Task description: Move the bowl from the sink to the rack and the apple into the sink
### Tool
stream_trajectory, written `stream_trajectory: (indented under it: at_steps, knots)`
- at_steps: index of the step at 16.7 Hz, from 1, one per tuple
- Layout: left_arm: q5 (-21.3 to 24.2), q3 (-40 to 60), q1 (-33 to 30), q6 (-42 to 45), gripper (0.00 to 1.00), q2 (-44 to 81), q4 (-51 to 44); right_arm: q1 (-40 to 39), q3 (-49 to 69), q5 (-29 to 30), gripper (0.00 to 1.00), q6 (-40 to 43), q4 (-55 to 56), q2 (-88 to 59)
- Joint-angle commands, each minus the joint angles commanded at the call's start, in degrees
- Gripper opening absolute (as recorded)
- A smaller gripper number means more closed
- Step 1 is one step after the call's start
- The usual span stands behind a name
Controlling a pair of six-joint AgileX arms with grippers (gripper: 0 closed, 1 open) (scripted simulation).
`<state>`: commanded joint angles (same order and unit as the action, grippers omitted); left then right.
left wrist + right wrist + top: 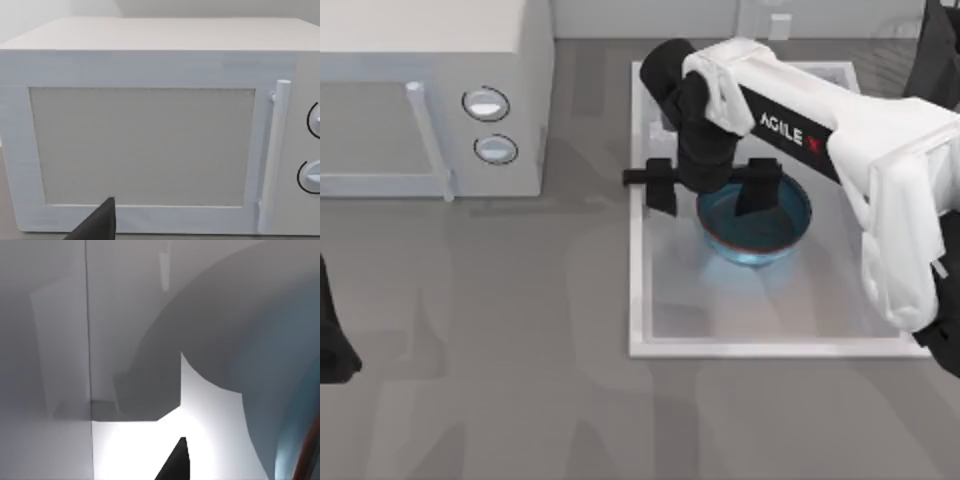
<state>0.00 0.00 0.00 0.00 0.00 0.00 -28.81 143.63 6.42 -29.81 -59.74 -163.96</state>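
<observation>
The sink [642,300], a wide white basin with a raised rim, is lying on the grey table [500,380] and serves as the landmark here: the white microwave [430,90] with its two knobs is standing well apart from it on the table's left, its door and handle facing the left wrist camera [145,145]. My right arm [840,140], white with a black wrist, is reaching across the sink from the right side and bending down into the basin. The bowl [790,225], glossy blue with a thin red-brown rim line, is sitting inside the sink, toward the back half of the basin and near its middle. The right gripper [715,192] is hanging low over the bowl's left rim with its fingers spread apart: one black finger is standing just outside the bowl, near the sink's left wall, while the other is dipping inside the bowl. In the right wrist view the bowl's blue wall [280,355] is curving close by against the basin's white floor. The left gripper [332,345] is sitting parked far from the sink at the table's left edge, and I cannot tell how its fingers stand.
</observation>
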Motion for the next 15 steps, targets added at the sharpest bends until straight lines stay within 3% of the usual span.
stream_trajectory:
  at_steps: [1, 14, 15]
  knots:
    - [0.00, 0.00, 0.00, 0.00, 1.00, 0.00, 0.00, 0.00, 0.00, 0.00, 1.00, 0.00, 0.00, 0.00]
    - [0.00, 0.00, 0.00, 0.00, 1.00, 0.00, 0.00, 0.00, 0.00, 0.00, 0.02, 0.00, 0.00, 0.00]
    - [0.00, 0.00, 0.00, 0.00, 1.00, 0.00, 0.00, 0.00, 0.00, 0.00, 0.00, 0.00, 0.00, 0.00]
